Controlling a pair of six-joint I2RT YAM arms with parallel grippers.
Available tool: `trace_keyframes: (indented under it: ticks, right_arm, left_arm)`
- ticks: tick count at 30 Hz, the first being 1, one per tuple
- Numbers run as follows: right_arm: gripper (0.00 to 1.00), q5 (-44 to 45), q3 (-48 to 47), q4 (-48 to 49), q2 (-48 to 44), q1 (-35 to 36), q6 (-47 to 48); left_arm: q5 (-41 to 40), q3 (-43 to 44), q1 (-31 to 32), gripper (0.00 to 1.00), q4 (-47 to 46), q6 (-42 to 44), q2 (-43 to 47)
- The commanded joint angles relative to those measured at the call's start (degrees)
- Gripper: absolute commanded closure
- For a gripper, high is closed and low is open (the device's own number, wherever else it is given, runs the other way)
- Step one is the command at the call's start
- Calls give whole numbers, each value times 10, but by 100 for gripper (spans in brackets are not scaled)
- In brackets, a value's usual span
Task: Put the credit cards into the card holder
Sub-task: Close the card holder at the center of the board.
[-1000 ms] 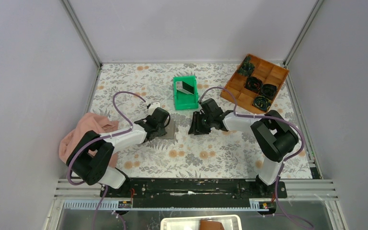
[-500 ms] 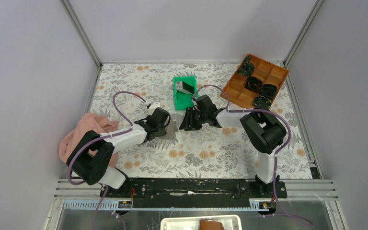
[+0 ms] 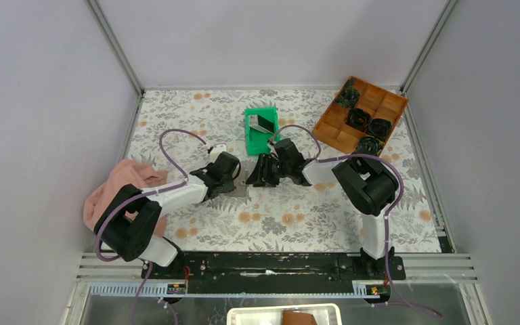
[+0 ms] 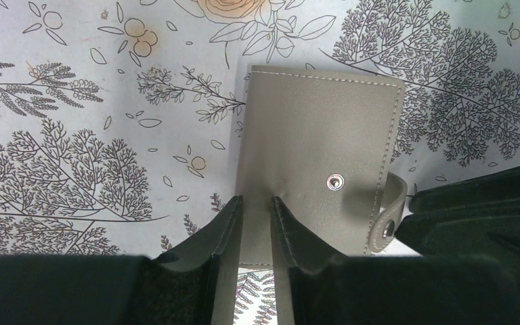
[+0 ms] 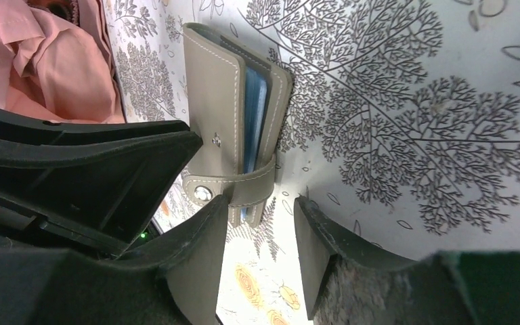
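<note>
The grey card holder lies on the flowered mat, snap stud on top, its strap wrapped round the open edge. Blue shows between its covers. My left gripper is shut on the card holder's near edge, both fingers on top of the cover. My right gripper is open, its fingertips at the strap end of the card holder. The strap's bend sits just inside the gap, against the left finger. A dark grey credit card leans inside the green bin.
A brown compartment tray with black parts stands at the back right. A pink cloth is bunched at the left beside the left arm. The two grippers nearly touch over the card holder.
My right gripper has travelled left across the mat, from well clear of the card holder to its strap edge. The left gripper and the card holder have stayed put.
</note>
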State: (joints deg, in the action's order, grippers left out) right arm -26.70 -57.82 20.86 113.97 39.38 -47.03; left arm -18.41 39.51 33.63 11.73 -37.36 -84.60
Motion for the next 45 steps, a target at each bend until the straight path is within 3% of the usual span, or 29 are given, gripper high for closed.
trace_keyframes:
  ticks: [1,27,45]
  right_arm:
    - [51,10,20,-6,25,15,-15]
    - [51,36,-30,16,72,24,-26]
    - [51,52,-92,-47,96,26,-5]
  left_arm:
    - [17,-19,-4,73,1,-2,-26]
    - [31,-20,-4,74,-4,10,-29]
    - [35,-21,-4,74,-7,9,-32]
